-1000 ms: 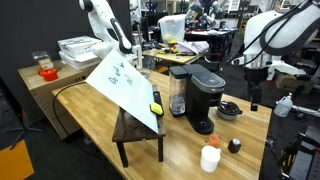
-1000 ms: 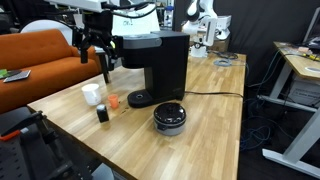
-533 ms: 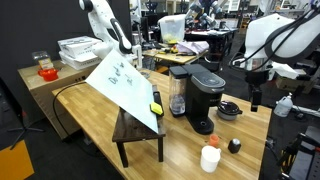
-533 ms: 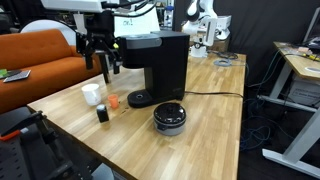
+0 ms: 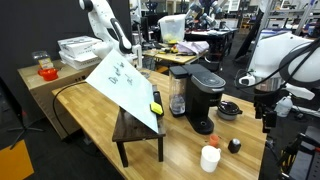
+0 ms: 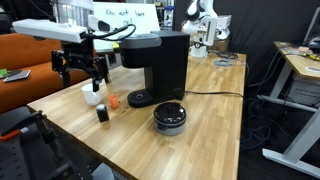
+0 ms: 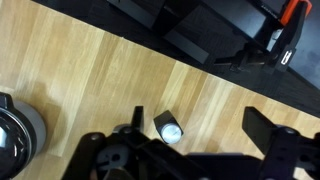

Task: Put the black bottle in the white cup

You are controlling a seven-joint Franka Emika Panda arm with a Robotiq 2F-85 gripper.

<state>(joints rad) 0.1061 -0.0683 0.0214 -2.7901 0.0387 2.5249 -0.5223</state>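
Note:
The black bottle (image 5: 234,145) stands on the wooden table just beside the white cup (image 5: 210,158). Both show again in an exterior view, the bottle (image 6: 102,113) in front of the cup (image 6: 92,93). In the wrist view the bottle (image 7: 168,127) appears from above with a pale cap, between the fingers and nearer one of them. My gripper (image 7: 198,122) is open and empty. It hangs in the air above the bottle and cup in both exterior views (image 5: 268,110) (image 6: 82,72). The cup is out of the wrist view.
A tall black coffee machine (image 6: 158,65) stands close behind the cup. A flat round black dish (image 6: 170,117) lies in front of it. A small orange item (image 6: 113,101) sits by the cup. A white spray bottle (image 5: 284,104) stands near the table edge.
My arm has swung away from the coffee machine toward the cup and bottle and come lower. The gripper stays open. Nothing on the table has moved.

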